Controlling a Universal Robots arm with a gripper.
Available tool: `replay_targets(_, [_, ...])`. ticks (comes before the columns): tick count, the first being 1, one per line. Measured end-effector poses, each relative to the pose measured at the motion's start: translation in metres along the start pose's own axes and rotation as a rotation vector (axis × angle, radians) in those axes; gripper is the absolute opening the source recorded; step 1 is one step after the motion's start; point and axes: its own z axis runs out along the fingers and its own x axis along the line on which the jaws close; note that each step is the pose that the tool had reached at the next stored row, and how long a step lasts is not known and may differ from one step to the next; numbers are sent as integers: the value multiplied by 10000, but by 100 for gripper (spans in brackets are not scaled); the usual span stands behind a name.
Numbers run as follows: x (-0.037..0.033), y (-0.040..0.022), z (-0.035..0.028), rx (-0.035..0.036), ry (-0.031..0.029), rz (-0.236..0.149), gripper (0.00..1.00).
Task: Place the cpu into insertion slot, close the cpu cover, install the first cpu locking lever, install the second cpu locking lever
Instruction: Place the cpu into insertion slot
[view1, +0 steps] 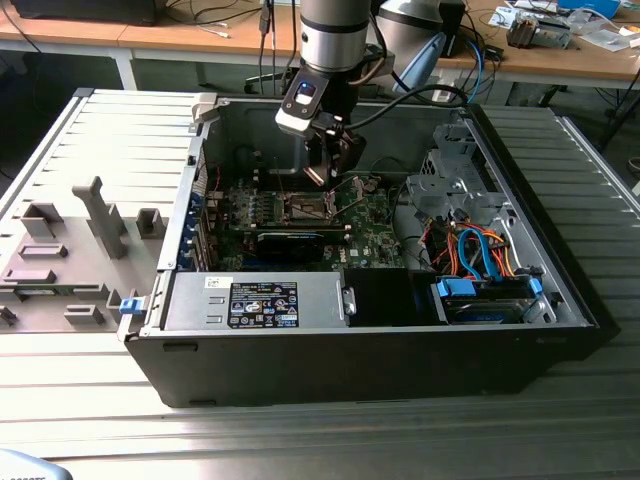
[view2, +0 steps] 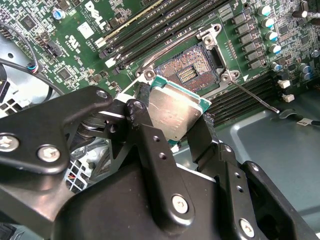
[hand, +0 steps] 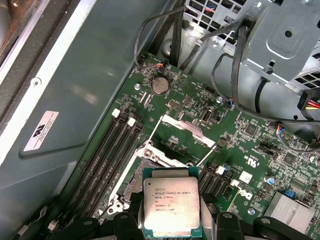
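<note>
Silver arm (view1: 335, 30), black screw-studded jaws

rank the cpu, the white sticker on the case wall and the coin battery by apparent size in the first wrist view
1. cpu, largest, though it sits nearest the camera, which inflates it
2. white sticker
3. coin battery, clearly smallest

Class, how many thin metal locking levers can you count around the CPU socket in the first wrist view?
2. One locking lever rises on one side of the insertion slot, the other lever opposite, flanking the open cpu cover. The gripped cpu may hide more.
</note>
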Motion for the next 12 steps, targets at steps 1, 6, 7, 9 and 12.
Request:
replay_targets(1, [0, 0, 0, 0, 0, 5, 55])
replay_targets(6, [0, 0, 5, 0, -1, 34, 55])
replay_targets(7, [0, 0, 5, 0, 0, 38, 55])
replay_targets(9, [0, 0, 7, 0, -1, 48, 55])
replay_targets(12, [0, 0, 10, 0, -1, 66, 55])
